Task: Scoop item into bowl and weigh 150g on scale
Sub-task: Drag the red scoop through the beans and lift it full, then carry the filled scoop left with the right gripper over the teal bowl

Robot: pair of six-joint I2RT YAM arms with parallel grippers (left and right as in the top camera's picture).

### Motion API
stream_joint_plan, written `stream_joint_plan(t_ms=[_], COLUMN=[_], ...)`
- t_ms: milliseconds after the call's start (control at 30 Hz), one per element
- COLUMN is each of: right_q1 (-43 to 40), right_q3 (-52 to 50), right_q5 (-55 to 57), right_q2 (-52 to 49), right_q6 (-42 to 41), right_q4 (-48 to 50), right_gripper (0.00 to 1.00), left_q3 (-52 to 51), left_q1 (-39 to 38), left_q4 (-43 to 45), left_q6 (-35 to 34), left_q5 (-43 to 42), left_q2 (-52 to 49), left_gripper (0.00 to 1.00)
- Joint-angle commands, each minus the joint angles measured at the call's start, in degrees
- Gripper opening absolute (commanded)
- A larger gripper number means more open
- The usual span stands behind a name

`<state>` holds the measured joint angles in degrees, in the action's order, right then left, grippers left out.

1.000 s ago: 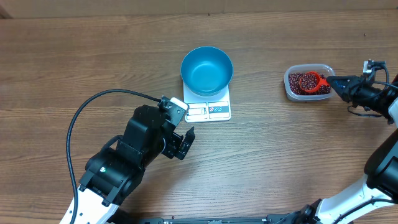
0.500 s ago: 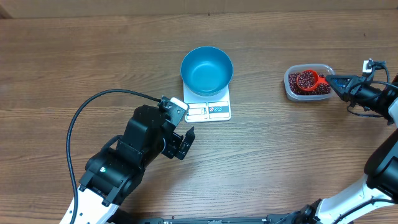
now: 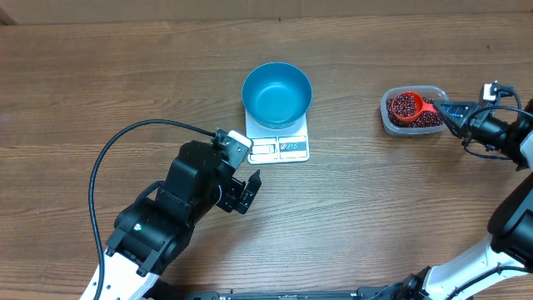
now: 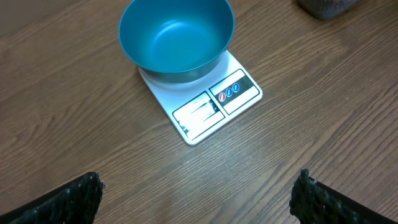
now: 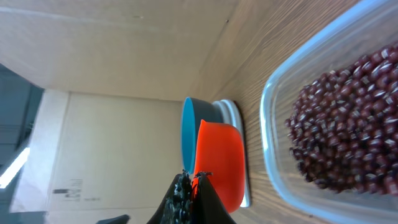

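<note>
The blue bowl sits on the white scale at mid-table and looks bare inside. To the right, dark red beans fill a clear tub. The orange-red scoop is over the tub, its cup heaped with beans. My right gripper is shut on the scoop's handle. In the right wrist view the scoop shows from outside, with beans to its right and the bowl behind. My left gripper stands open near the scale with nothing between its fingers.
A black cable loops over the table left of the left arm. The tub's corner shows at the top right of the left wrist view. Cardboard walls stand behind the table.
The scoop has slid a little to the left in the tub and now holds a heap of beans. The left arm has not moved.
</note>
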<state>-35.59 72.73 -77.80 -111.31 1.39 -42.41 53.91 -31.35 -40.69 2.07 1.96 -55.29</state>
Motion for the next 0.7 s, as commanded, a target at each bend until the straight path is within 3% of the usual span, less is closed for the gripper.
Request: stream_joint_plan(t_ms=[0,167,667], right_q1=[0.35,1.73,11.56], right_q3=[-0.46,-0.46,-0.46], right_q5=[-4.11,-10.62,-11.02], right_q2=[-0.20,-0.20,-0.20], right_q6=[-0.11,-0.11,-0.13], right_q4=[-0.81,-1.27,-1.44], right_gripper=[0.04,0.04,0.04], left_q3=[-0.52,-0.52,-0.52], left_q1=[0.33,0.33,0.33], left_q4=[0.17,0.17,0.17], left_q6=[1.16,1.16,1.16], left_q5=[0.35,0.35,0.35], left_q2=[0.17,0.17,0.17], left_gripper=[0.99,1.00,1.00])
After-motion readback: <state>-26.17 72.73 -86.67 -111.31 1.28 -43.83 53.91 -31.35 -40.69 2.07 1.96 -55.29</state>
